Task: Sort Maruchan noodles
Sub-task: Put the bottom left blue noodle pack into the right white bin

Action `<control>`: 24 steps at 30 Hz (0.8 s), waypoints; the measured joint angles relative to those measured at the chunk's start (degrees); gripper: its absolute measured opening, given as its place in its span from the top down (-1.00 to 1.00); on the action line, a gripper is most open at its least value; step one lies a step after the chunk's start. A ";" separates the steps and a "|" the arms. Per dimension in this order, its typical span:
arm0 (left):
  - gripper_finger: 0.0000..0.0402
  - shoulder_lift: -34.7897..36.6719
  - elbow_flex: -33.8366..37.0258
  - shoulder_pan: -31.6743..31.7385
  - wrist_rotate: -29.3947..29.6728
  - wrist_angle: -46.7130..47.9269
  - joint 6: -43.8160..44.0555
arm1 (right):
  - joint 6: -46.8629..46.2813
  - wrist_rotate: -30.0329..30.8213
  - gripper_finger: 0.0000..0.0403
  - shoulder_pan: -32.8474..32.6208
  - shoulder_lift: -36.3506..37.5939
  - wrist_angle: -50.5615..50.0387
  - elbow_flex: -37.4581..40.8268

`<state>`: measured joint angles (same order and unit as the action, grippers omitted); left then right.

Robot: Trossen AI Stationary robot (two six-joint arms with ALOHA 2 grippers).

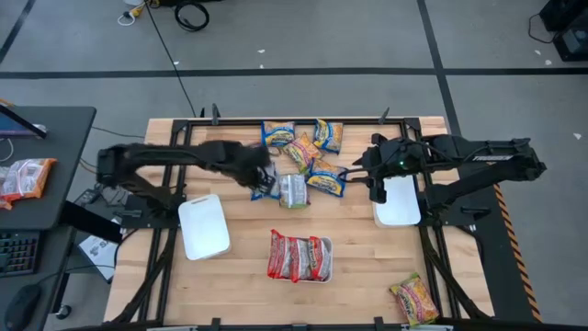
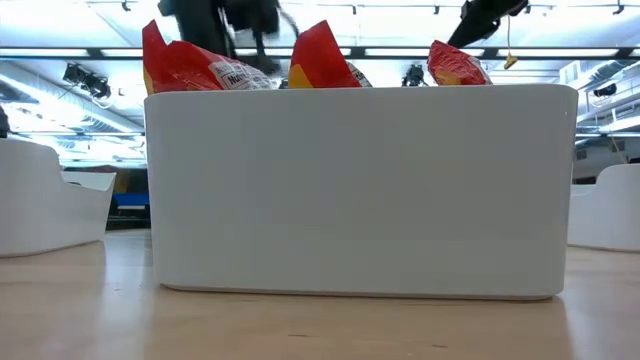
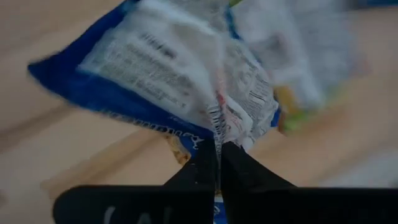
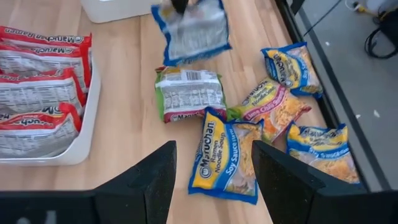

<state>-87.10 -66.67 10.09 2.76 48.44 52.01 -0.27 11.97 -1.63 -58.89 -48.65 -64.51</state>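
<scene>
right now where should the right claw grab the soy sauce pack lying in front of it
Take the soy sauce pack by its crimped end seam nearest the open right claw, coming straight down. It lies flat and face up, and only that end sits free of the neighbouring packs.

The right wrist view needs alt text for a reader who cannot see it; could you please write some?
Past the open right gripper, loose ramen packets lie scattered on the wooden table. The left gripper holds a blue packet by its edge. Red packets fill a white tray.

Red-and-silver packets point(image 1: 299, 256), white tray point(image 1: 204, 228), blue-and-yellow packet point(image 4: 224, 155)
</scene>
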 joint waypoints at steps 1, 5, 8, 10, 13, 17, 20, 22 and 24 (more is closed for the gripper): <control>0.95 2.38 -1.07 0.23 -0.49 0.23 -2.38 | 0.61 0.00 -0.07 0.00 -0.02 0.20 0.00; 0.96 11.80 -3.85 1.22 -8.43 -2.92 -14.32 | 5.29 -0.23 -0.07 -0.20 -0.02 1.65 0.00; 0.95 18.06 -4.25 2.43 -16.57 -11.13 -16.89 | 13.80 -1.16 -0.07 -0.85 -0.02 4.97 0.00; 0.95 21.38 -4.22 4.20 -22.56 -15.96 -16.49 | 21.67 -1.28 -0.07 -1.75 -0.02 8.11 0.00; 0.95 23.82 -4.21 6.69 -30.58 -24.54 -14.24 | 35.47 1.42 -0.07 -3.79 -0.02 13.98 0.00; 0.95 23.49 -4.21 9.40 -42.85 -35.00 -8.23 | 58.40 7.05 -0.07 -6.26 -0.79 24.39 0.00; 0.95 21.25 -4.23 11.01 -51.01 -38.55 -2.08 | 69.81 9.56 -0.10 -7.22 -1.75 34.64 0.00; 0.95 19.07 -4.17 11.92 -55.02 -38.63 1.64 | 71.61 11.02 -0.13 -7.37 -2.57 41.39 0.00; 0.95 16.63 -4.12 12.70 -59.23 -38.54 5.08 | 71.14 12.75 -0.18 -7.37 -3.51 45.10 0.00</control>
<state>-70.47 -70.78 22.79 -56.48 9.90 57.10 70.87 24.71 -8.99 -62.40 -3.55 -64.51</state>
